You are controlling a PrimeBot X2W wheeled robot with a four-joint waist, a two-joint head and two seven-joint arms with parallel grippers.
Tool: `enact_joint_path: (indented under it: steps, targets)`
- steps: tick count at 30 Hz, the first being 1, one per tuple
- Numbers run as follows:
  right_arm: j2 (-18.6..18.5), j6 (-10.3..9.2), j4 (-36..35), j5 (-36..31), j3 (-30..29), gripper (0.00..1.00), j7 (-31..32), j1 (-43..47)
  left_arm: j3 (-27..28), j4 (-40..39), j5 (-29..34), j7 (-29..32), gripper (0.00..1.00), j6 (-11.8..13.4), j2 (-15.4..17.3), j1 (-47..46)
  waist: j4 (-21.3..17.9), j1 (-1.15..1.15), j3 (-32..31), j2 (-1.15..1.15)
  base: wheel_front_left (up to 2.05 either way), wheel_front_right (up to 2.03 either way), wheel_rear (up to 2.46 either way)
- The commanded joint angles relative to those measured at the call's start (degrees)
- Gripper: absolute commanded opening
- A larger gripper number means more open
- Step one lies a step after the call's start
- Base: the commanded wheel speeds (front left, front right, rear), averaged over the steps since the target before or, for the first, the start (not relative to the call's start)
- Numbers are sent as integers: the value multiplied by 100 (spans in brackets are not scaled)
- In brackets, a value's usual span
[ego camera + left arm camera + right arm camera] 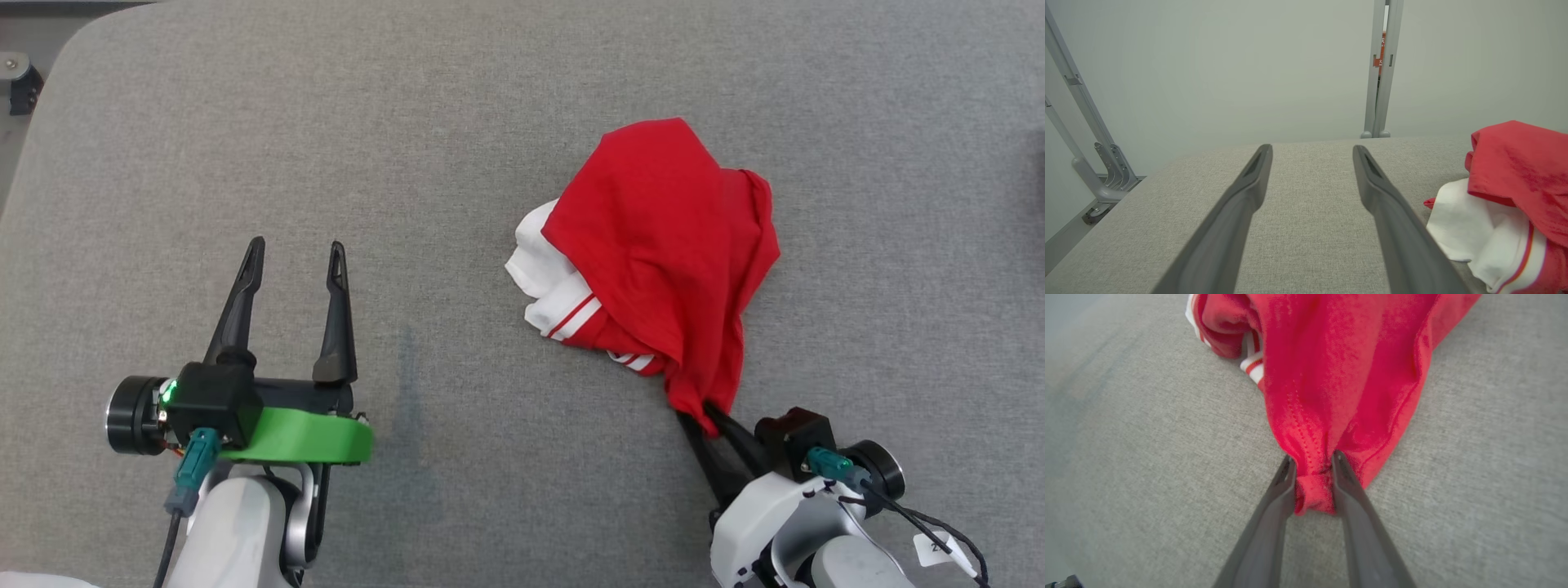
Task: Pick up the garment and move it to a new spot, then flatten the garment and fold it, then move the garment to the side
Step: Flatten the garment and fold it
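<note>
The garment (661, 245), red with white panels and red-and-white striped trim, lay crumpled in a heap on the grey padded surface (408, 122), right of its middle in the head view. The white part spilled out on the heap's left side. Its nearest corner tapered into a bunched red hem that ran straight into the right gripper (704, 412). In the right wrist view that stitched hem (1310, 486) sat between the two dark fingers (1274, 506), which pressed against it from both sides, pinching the fold near their tips. Whether the pinched corner was raised off the surface was hard to tell. The right arm came in low from the lower right, its fingers angled up and to the left toward the heap.

The left gripper (296, 243) hovered well apart from the garment to its left, fingers spread wide and holding nothing, pointing away from the robot across bare fabric.
</note>
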Motion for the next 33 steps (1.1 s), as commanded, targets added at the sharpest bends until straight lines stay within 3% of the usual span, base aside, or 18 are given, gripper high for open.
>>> enact_joint_path:
  steps: [1,9,14,17,21,33]
  targets:
    - [-29,3,88,52,133,0,-6,24,28,-20,35,-28,100,-14,-3,-85,41,0,47,0,0,0,0]
    - [-214,1,-1215,473,1188,0,-624,-270,116,-43,131,-28,100,-27,-65,47,-107,0,-85,0,0,0,0]
    - [-262,1,-1999,583,1229,0,-762,-731,143,-68,182,-24,100,-51,-83,53,-212,0,-117,0,0,0,0]
    - [-181,1,-2182,577,685,0,-838,-1030,162,-73,205,-25,100,-64,-88,50,-274,0,-117,0,0,0,0]
    - [-65,1,-1915,572,-402,0,-895,-1260,135,-21,256,-24,100,-78,-96,68,-327,0,-106,0,0,0,0]
    - [178,1,172,828,-3168,0,-1124,-782,84,-6,290,-24,100,-117,-134,-46,-317,0,27,0,0,0,0]
